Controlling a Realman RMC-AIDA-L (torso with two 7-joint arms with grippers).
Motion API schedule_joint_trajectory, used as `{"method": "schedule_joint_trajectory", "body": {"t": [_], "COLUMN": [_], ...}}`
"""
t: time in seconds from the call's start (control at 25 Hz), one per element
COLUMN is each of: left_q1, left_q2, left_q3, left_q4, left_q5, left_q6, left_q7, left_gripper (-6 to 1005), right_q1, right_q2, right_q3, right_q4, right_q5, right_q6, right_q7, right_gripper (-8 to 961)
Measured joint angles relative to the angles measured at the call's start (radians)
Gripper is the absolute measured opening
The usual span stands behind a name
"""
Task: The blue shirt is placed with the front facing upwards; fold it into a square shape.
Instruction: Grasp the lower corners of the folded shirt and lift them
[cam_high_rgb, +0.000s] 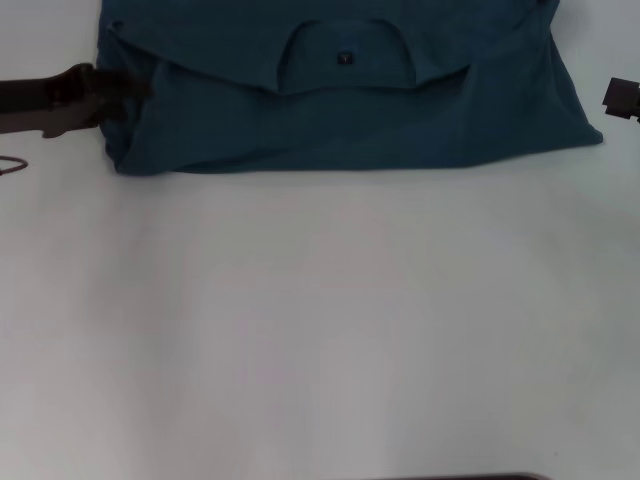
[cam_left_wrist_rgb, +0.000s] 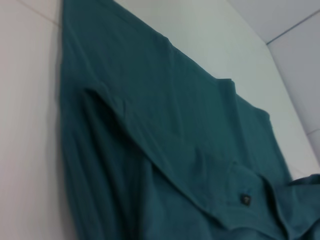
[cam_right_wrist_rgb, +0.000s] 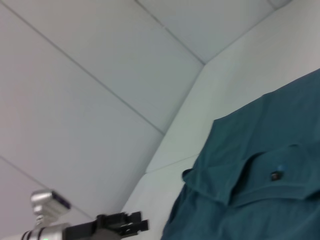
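Left gripper (cam_high_rgb: 135, 92) is in at the blue shirt (cam_high_rgb: 340, 110), at its left edge, fingertips over the folded cloth; whether they pinch it I cannot tell. The shirt lies folded at the white table's (cam_high_rgb: 320, 320) far side, neck label (cam_high_rgb: 345, 58) up. Right gripper (cam_high_rgb: 622, 97) waits just off the shirt's right edge.

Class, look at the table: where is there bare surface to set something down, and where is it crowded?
Free: the wide white table between the folded dark teal-blue cotton shirt and the near edge. Crowded: the far strip, filled by the shirt, with the left gripper at its left edge and the right gripper just off its right corner.
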Motion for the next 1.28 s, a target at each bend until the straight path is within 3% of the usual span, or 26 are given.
{"method": "schedule_joint_trajectory", "body": {"t": [0.16,0.6,0.88,1.08,1.28], "left_q1": [0.019,0.012,-0.005,-0.028,-0.021], "left_q2": [-0.004,-0.063,-0.076,-0.084,-0.091], "left_q3": [0.0,0.012,0.035,0.117,0.124], "left_q4": [-0.006,-0.009,-0.005,-0.001,-0.073], "left_q5": [0.008,0.145,0.147,0.162,0.211], "left_q6": [-0.017,-0.101,-0.126,-0.177,-0.174], "left_q7": [0.087,0.161,0.17,0.139,0.046], "left_gripper": [558,557,558,555,539], "right_q1": [-0.008,-0.008,-0.01,-0.012,-0.02], "right_q2": [0.0,-0.001,-0.001,-0.001,-0.004], "right_q3": [0.004,0.01,0.014,0.025,0.049], "right_q4": [0.003,0.006,0.006,0.006,0.006], "right_q5": [-0.002,-0.003,0.0,0.0,0.001], "right_q6": [0.033,0.05,0.052,0.049,0.042], "right_q7": [-0.01,-0.012,-0.006,-0.006,-0.006], "right_gripper": [749,749,749,749,749]}}
